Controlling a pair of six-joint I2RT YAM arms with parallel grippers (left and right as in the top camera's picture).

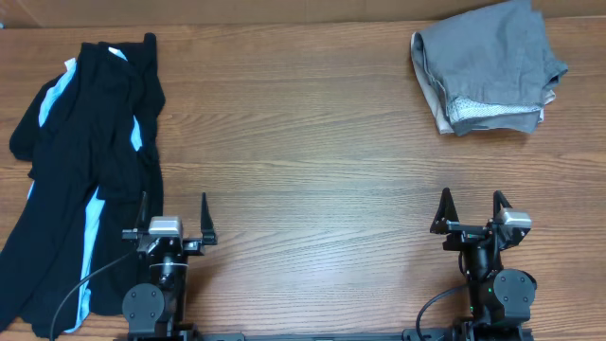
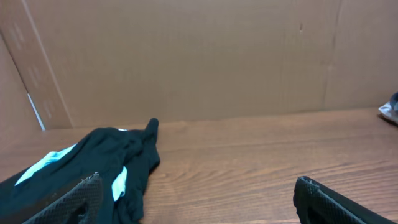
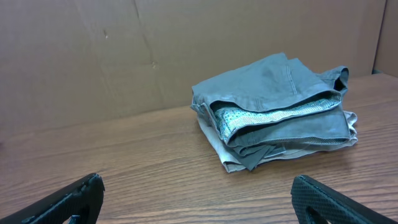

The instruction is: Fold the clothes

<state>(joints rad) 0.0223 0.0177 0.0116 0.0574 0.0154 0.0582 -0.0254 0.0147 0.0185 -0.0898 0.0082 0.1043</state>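
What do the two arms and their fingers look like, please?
The left arm and the right arm are both black, with round joint housings and a pale grey block at the wrist. Each carries two slim, pointed black fingers. Up close, their pads look finely textured. A thin dark cable loops out from the left arm.

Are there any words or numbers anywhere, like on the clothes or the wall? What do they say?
None: no word, number or logo can be read in any view.
Black garment: only light-blue stripes, no print.
Grey shorts: plain; the lining has tiny dots, not letters.
Cardboard wall: bare, no writing.
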